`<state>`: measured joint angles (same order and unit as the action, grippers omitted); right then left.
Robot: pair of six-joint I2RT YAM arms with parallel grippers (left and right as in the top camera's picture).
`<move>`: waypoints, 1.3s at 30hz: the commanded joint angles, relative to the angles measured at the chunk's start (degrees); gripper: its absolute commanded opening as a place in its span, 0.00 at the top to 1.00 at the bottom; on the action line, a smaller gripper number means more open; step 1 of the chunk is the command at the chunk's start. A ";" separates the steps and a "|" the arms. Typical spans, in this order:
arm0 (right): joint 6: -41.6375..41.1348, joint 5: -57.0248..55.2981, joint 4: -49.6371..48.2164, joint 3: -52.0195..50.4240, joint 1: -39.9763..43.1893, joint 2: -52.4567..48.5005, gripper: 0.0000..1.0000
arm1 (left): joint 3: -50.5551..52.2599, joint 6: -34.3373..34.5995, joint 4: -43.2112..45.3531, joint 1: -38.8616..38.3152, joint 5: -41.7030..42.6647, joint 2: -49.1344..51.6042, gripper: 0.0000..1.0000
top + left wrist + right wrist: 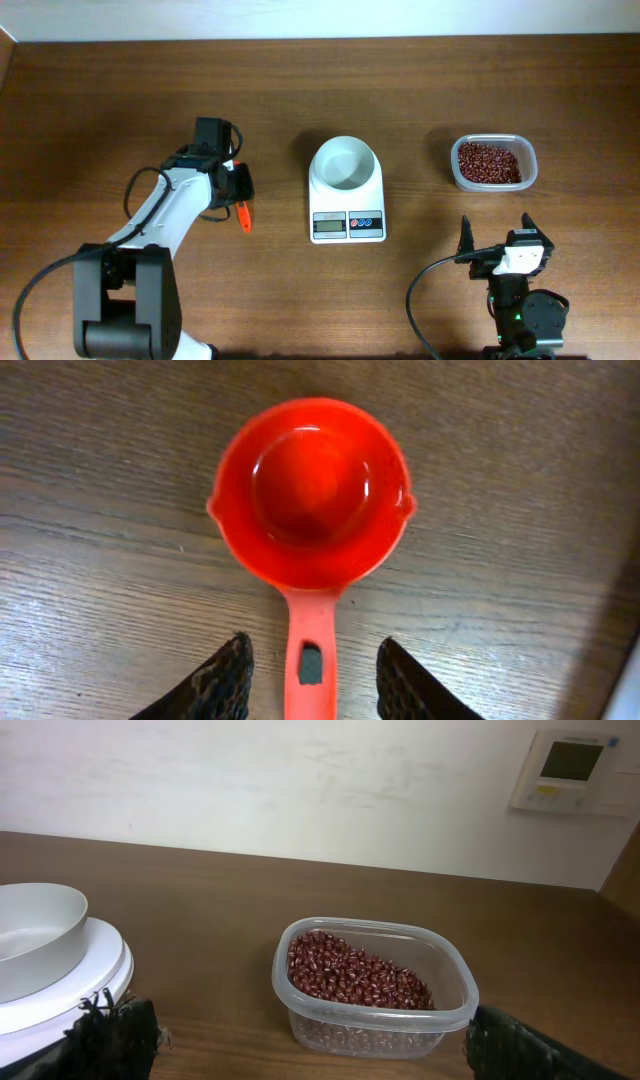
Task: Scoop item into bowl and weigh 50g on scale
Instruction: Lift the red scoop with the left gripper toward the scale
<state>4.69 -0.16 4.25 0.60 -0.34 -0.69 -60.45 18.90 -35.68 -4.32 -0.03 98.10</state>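
Observation:
The red-brown beans [488, 161] lie heaped in a clear plastic container [530, 170] at the right; they also show in the right wrist view [355, 972]. The white bowl [345, 163] stands empty on the white scale [347, 224]; its edge shows in the right wrist view [35, 935]. An orange-red scoop [310, 490] lies empty on the table, its handle [244, 216] under my left gripper. My left gripper [312, 660] is open with a finger on each side of the handle, not touching it. My right gripper [497, 234] is open and empty, in front of the container.
The right wrist view shows a white wall behind the table with a wall panel [570, 770] at the upper right. Cables run from both arm bases near the table's front edge.

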 commanded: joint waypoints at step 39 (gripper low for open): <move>0.02 -0.66 0.39 -0.28 0.42 0.33 0.01 | -7.45 2.75 -5.55 1.20 11.43 6.34 0.84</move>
<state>4.69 -0.16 4.27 0.60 -0.34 -0.69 -64.58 20.84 -39.81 -4.73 2.44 103.85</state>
